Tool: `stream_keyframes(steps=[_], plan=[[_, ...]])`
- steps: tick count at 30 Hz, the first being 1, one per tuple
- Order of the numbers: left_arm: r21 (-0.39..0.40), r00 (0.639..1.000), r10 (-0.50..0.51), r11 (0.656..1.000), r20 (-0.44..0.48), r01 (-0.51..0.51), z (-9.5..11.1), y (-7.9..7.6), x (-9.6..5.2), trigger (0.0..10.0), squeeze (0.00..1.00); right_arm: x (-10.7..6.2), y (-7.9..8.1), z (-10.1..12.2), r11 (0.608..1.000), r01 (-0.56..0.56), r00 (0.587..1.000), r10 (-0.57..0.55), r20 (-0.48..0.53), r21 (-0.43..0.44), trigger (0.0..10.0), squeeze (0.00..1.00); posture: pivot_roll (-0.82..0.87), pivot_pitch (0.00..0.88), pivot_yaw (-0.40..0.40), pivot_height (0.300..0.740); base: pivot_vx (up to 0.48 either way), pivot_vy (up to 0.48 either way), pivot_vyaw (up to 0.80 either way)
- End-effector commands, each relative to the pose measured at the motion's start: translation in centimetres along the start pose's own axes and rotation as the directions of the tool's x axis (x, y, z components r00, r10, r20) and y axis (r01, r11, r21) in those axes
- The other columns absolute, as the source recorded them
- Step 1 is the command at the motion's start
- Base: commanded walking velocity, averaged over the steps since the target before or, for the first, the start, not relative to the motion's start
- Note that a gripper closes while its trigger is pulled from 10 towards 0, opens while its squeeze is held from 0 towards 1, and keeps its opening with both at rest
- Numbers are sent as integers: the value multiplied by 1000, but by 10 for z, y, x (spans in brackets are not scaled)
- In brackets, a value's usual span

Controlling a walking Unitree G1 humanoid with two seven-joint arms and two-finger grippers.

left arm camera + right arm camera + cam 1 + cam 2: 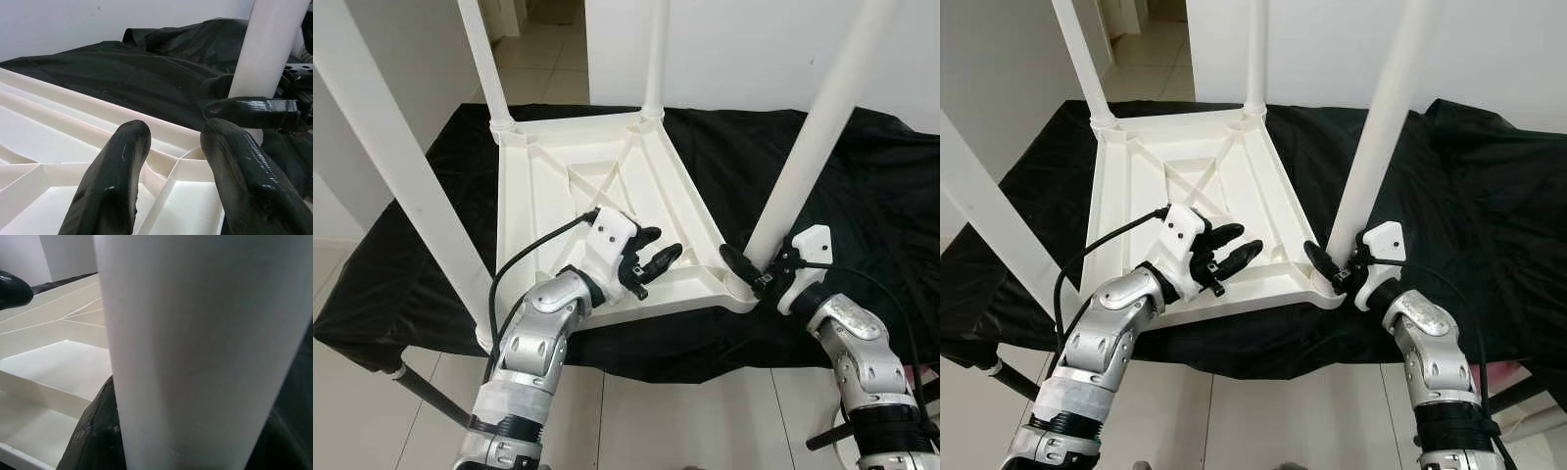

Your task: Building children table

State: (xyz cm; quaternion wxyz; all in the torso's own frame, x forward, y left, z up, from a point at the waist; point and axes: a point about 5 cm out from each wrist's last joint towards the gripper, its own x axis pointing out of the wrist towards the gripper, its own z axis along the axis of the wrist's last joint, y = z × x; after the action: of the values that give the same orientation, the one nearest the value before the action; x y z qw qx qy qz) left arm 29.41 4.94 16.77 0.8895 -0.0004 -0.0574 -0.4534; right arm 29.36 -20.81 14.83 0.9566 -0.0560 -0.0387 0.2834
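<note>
Right end effector (pixel 756 269) closed around the base of the near-right leg (pixel 813 137), at about 4 o'clock of the head view; black fingers (pixel 1320 258) wrap the white tube right where it meets the corner socket, and the right wrist view has the leg (pixel 205 342) pressed close between dark finger pads. Left end effector (pixel 654 262) open, nothing held, fingers (pixel 115 186) spread just above the ribbed underside near the front edge, at about 6 o'clock, pointing toward 3 o'clock at the gripped leg. Children table top (pixel 558 186), white plastic, lies upside down on the black cloth (pixel 881 196) covering the table, ribs and diagonal braces facing up. Far-left leg (pixel 484 59) and far-right leg (pixel 656 54) stand upright in their sockets at 11 and 12 o'clock. Near-left leg (pixel 396 166) rises at 9 o'clock from the front-left corner; its socket is hidden behind the left arm. Tile floor (pixel 656 411) below the table edge at 6 o'clock.
</note>
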Motion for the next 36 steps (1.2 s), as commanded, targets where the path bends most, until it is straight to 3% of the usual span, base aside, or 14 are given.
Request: stream_keyframes(steps=[1,6,7,8,23,25,27,29,30,31,32,33,34,36], plan=[[15,1000,5,1000,11,-5,5,1,2,10000,0,0,1,-6,999,-29,999,29,-21,18,0,0,-68,0,15,740,0,0,0],[22,1000,5,1000,13,-5,6,2,3,10000,0,-2,1,-7,1000,-22,999,23,-25,22,0,0,-71,0,16,740,0,0,0],[23,1000,5,1000,15,-6,7,2,4,10000,0,-2,1,-6,1000,-1,1000,2,-22,20,8588,0,-75,0,17,740,0,0,0],[24,1000,6,1000,16,-6,8,2,4,10000,0,-3,1,-6,999,17,1000,-16,-11,30,10000,0,-75,0,17,740,0,0,0],[7,999,9,1000,46,-9,14,1,7,10000,0,5,15,-1,966,255,967,-256,18,36,10000,0,-77,0,7,740,0,0,0],[8,999,10,1000,47,-11,14,1,8,10000,0,8,22,-1,955,290,956,-291,21,56,10000,0,-70,0,4,740,0,0,0],[10,999,13,1000,49,-14,14,2,10,10000,0,14,32,-1,906,408,912,-411,5,116,10000,0,-74,0,3,740,0,0,0],[10,999,13,1000,49,-14,14,2,10,10000,0,14,32,-1,906,408,912,-411,5,116,10000,0,-74,0,3,740,0,0,0],[13,999,15,1000,50,-15,15,2,10,10000,0,15,34,-1,863,486,872,-489,-15,140,10000,0,-74,0,3,740,0,0,0],[16,999,15,1000,51,-16,15,2,11,10000,0,13,34,-3,783,599,798,-602,-40,168,10000,0,-77,0,5,740,0,0,0],[19,999,14,1000,53,-15,15,3,12,10000,0,9,34,-3,662,724,682,-729,-62,193,10000,0,-77,0,5,740,0,0,0],[19,999,14,1000,53,-15,15,3,12,10000,0,9,34,-3,662,724,682,-729,-62,193,10000,0,-77,0,5,740,0,0,0],[19,998,13,1000,54,-14,16,3,13,10000,0,5,33,-3,602,777,621,-781,-66,183,10000,0,-79,0,6,740,0,0,0],[19,998,13,1000,54,-14,16,3,13,10000,0,5,33,-3,602,777,621,-781,-66,183,10000,0,-79,0,6,740,0,0,0]])
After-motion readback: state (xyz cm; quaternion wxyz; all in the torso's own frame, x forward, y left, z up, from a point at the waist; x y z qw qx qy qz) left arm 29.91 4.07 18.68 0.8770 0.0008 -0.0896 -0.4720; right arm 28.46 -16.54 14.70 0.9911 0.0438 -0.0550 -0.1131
